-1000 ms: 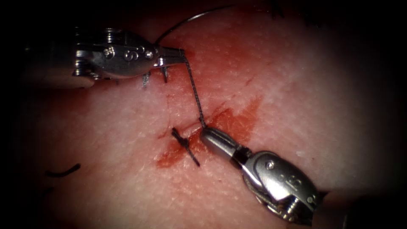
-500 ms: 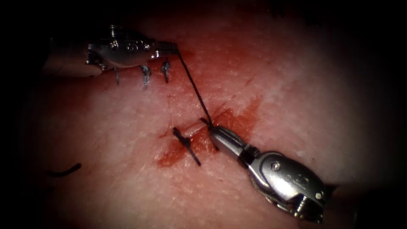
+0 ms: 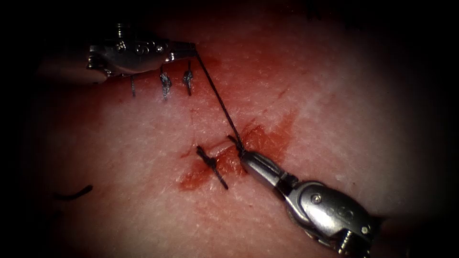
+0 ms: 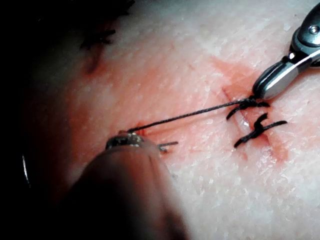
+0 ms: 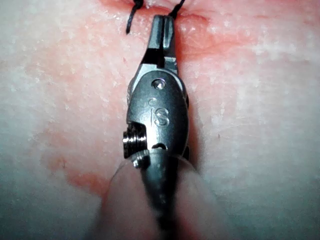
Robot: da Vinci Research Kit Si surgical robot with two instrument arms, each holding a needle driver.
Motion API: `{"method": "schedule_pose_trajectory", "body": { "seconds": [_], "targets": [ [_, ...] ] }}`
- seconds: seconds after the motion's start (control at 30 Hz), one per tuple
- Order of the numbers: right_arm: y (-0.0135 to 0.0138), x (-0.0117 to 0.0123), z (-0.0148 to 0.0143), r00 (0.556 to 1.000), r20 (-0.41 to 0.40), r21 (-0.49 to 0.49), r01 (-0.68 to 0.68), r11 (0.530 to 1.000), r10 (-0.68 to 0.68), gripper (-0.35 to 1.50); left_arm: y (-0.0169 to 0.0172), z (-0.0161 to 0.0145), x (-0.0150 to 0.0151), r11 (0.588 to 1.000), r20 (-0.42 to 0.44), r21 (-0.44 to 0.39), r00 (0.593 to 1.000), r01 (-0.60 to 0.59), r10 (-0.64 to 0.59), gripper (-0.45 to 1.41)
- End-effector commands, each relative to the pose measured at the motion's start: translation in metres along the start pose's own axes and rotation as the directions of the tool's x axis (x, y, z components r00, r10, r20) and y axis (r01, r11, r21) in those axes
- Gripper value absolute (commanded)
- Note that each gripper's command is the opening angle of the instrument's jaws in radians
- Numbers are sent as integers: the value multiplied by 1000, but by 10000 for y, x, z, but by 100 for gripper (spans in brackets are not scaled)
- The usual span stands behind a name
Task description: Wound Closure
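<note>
From above, the left arm's steel pincer (image 3: 189, 50) sits at the far left of the pale pink slab of tissue (image 3: 334, 105), its jaws closed on the dark braided thread (image 3: 217, 98). That thread runs taut and straight down to the short red-stained cut (image 3: 224, 153), where the right arm's steel pincer (image 3: 248, 160) has its jaws closed on the thread's other end, right at the knot. Held from both ends like this, the line looks kept under tension so the knot seats on the cut. Just left of it lies a finished dark stitch (image 3: 211, 166), and a loose cut end of thread (image 3: 71, 193) rests well apart at the far left. I can't make out the curved needle anywhere.

From the left wrist, the left pincer's tip (image 4: 125, 140) clamps the thread (image 4: 190, 115), which stretches across to the dark knot (image 4: 247, 104) beside the right tool's tip (image 4: 265, 87); the finished stitch (image 4: 257, 131) lies next to it.

From the right wrist, the right pincer (image 5: 162, 30) is pressed together, nose at the red-stained cut (image 5: 200, 22), thread tails (image 5: 131, 17) curling beside it.
</note>
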Motion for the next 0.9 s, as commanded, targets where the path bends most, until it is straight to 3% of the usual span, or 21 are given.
{"method": "schedule_pose_trajectory", "body": {
  "seconds": [0.03,0.37,0.47,0.57,0.6,0.63,0.67,0.77,0.9],
  "targets": [
    [-7,-8,6,1000,2,6,0,1000,0,-35,3,7,1,1000,1,-1,1000,-1,1,-45],
    [-16,-8,2,1000,-3,51,18,999,-18,-35,-1,0,-5,1000,3,17,1000,11,-11,-45],
    [-12,0,3,1000,-3,78,10,997,-9,-35,12,-11,7,999,-16,14,999,31,-31,-45],
    [-1,18,4,993,-19,82,121,989,-120,-35,21,-32,27,999,-53,15,998,41,-40,-45],
    [6,31,6,991,-20,91,137,986,-135,11,24,-45,39,999,-70,18,997,39,-38,-45],
    [10,37,8,991,-17,104,131,986,-130,36,25,-54,47,999,-82,24,996,37,-35,-45],
    [18,51,12,989,-4,117,145,983,-146,95,29,-70,60,999,-98,32,995,36,-33,-45],
    [32,74,19,989,23,123,145,982,-149,123,38,-94,81,999,-128,30,991,35,-31,-45],
    [60,110,33,992,50,132,111,985,-119,128,52,-128,111,999,-141,37,990,10,-4,-45]
  ]
}}
